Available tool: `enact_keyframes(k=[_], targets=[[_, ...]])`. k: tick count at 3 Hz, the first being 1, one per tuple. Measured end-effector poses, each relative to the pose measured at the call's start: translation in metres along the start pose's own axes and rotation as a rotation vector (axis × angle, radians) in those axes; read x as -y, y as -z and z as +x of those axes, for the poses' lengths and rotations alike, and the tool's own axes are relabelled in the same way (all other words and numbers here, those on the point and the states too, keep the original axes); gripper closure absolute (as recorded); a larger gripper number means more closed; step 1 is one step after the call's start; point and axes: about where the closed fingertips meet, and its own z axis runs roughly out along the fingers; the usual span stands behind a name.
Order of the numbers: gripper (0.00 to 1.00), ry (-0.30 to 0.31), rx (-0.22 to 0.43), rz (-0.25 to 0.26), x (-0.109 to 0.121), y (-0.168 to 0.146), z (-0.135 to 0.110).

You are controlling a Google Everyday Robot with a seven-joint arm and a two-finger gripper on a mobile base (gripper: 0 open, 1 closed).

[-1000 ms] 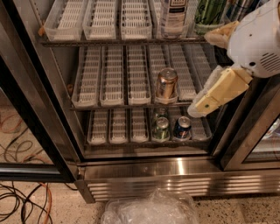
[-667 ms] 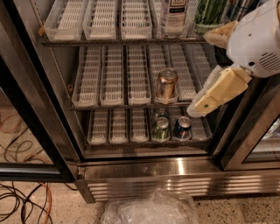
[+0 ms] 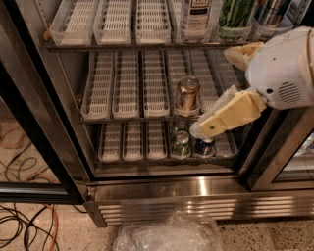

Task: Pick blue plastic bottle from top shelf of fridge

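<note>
The blue plastic bottle (image 3: 195, 18) stands on the top shelf (image 3: 142, 45) of the fridge (image 3: 196, 188), right of centre. Only its lower part shows: a pale label with a dark panel. A green bottle (image 3: 235, 13) stands just right of it. My gripper (image 3: 221, 117), cream on a white wrist housing (image 3: 287, 68), hangs in front of the right side of the fridge at the height of the middle rack. It is well below the bottle and to its right, and holds nothing that I can see.
A copper-coloured can (image 3: 187, 94) stands on the middle rack and small cans (image 3: 181, 144) on the bottom rack. The black-framed door (image 3: 34, 127) stands open at the left. A crumpled plastic bag (image 3: 169, 234) and cables (image 3: 24, 230) lie on the floor.
</note>
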Motion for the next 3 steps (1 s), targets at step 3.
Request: enact_keyframes(k=[3], targets=[[0.0, -0.251, 0.295, 0.148, -0.008, -0.09, -0.057]])
